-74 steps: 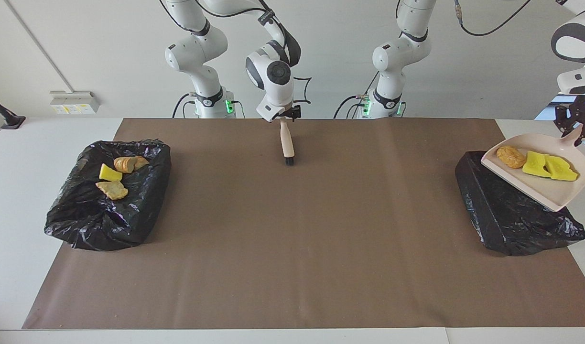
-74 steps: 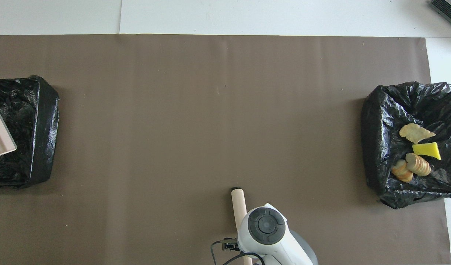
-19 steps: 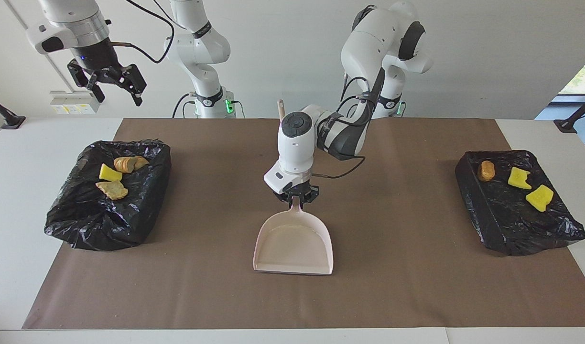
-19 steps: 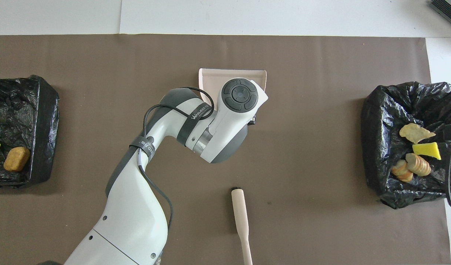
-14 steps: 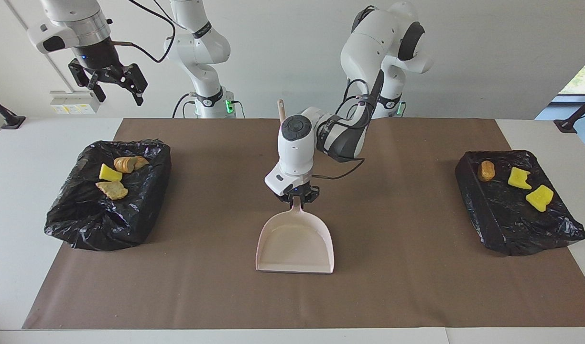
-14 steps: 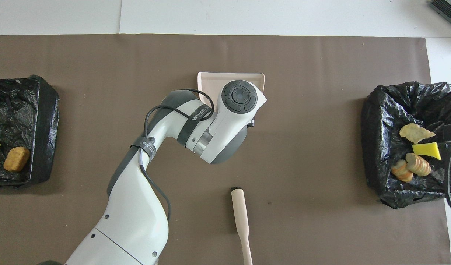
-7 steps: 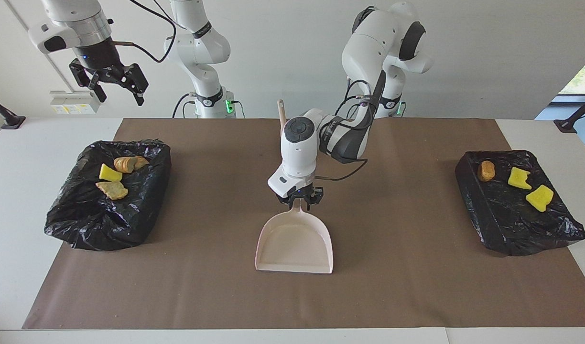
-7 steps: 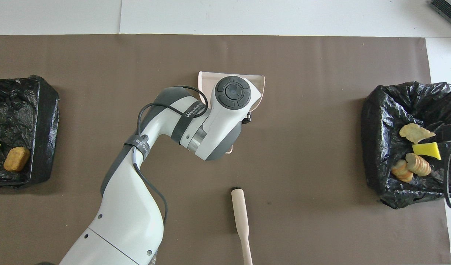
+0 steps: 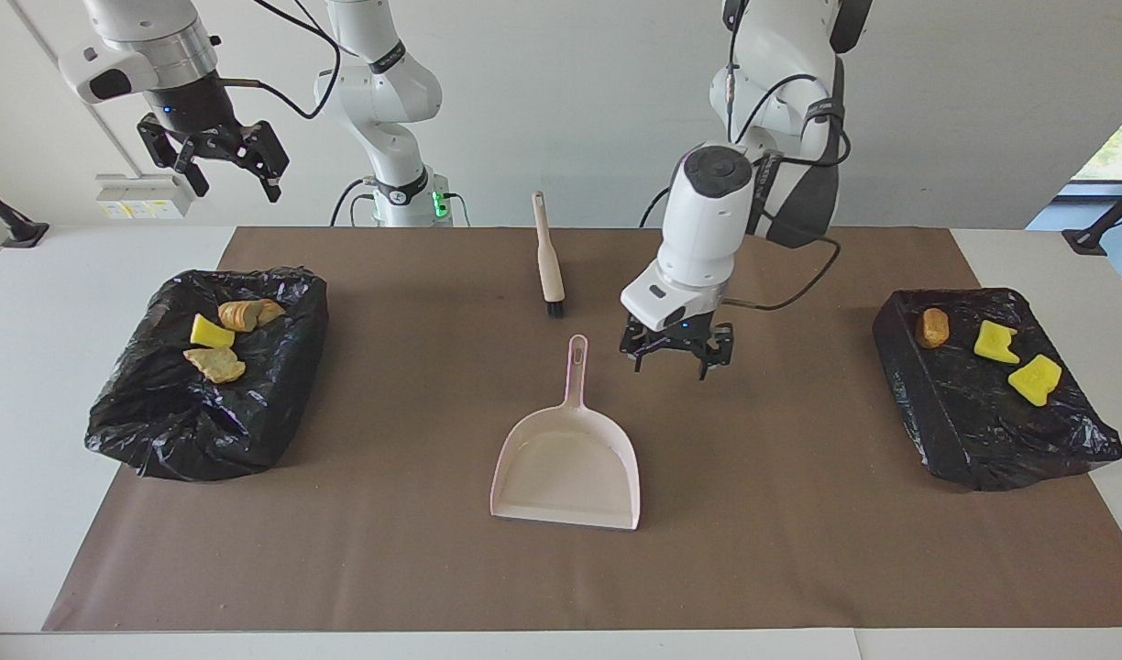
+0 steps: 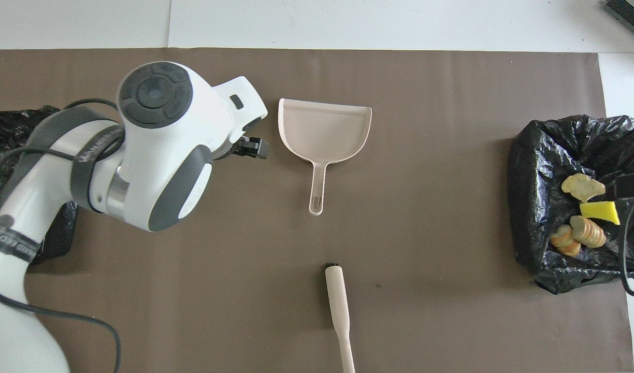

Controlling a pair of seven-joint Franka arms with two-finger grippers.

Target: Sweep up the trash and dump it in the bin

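Writing: no lettering can be read on the tools or the bags; a band on the left arm at the lower left of the overhead frame carries print too small to make out
Trash, right-arm end (image 9: 217, 341): a bright yellow wedge, pale tan rocky chunks and a ridged tan lump; all lie in the black-lined bin (image 9: 158, 431) at the left of the facing frame
Trash, left-arm end (image 9: 994, 341): two yellow foam wedges and one brown oval nugget; they lie in the black-lined bin (image 9: 973, 440) at the right of the facing frame
Dustpan (image 9: 566, 463): pale pink, flat on the brown mat at frame centre; its handle points toward the robots; nothing lies in it
Brush (image 9: 549, 258): beige handle, black bristles; on the mat, nearer to the robots than the dustpan, apart from it
Left gripper (image 9: 675, 352): over the bare mat just beside the dustpan's handle; fingers spread wide, holding nothing
Right gripper (image 9: 214, 158): raised at the upper left of the facing frame, over the bin there; fingers apart, holding nothing; this arm waits
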